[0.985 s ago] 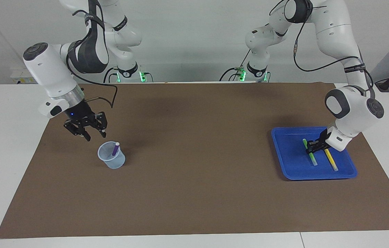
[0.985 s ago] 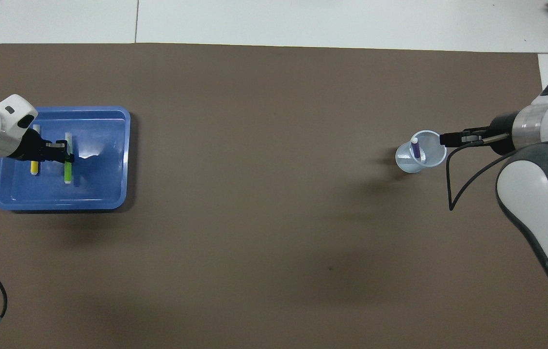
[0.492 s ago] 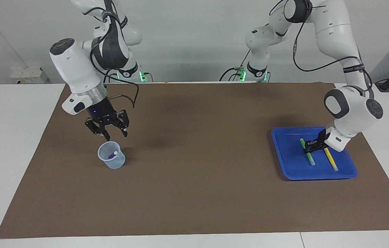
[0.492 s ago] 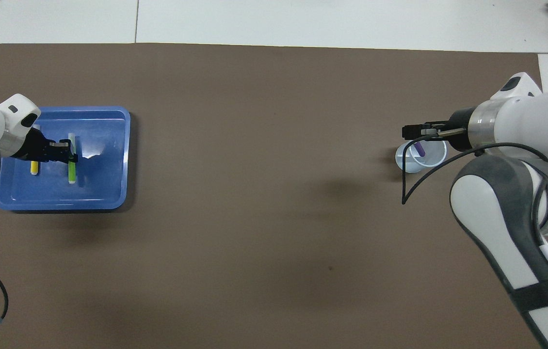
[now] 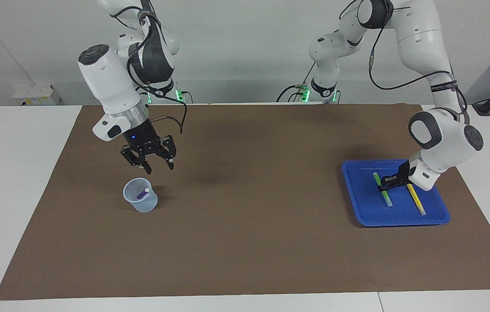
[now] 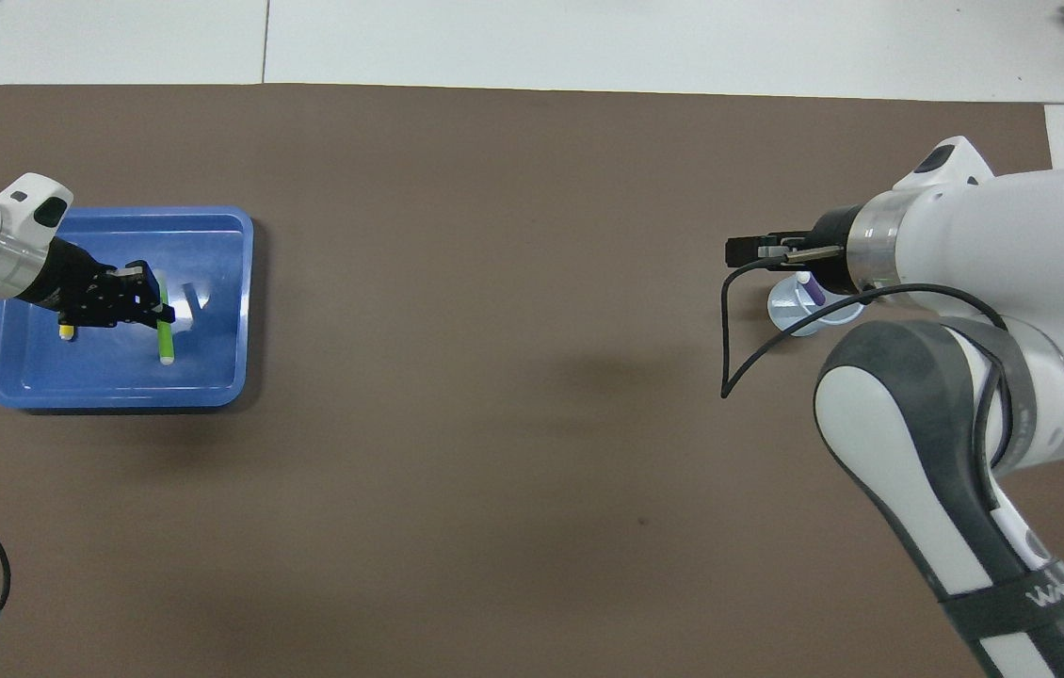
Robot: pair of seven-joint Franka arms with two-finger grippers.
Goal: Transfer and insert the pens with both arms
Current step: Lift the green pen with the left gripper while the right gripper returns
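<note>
One pen done: purple pen (image 5: 142,193) now lies in cup (image 5: 140,203)
Right gripper (image 5: 159,166): empty, fingers apart, risen off cup
Left gripper (image 5: 387,182): clamped on green pen (image 5: 381,189), lifting it in tray (image 5: 360,203)
Yellow pen (image 5: 416,199): unmoved in tray

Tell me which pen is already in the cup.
The purple pen, leaning inside the clear cup. The green pen and yellow pen are at the blue tray.
</note>
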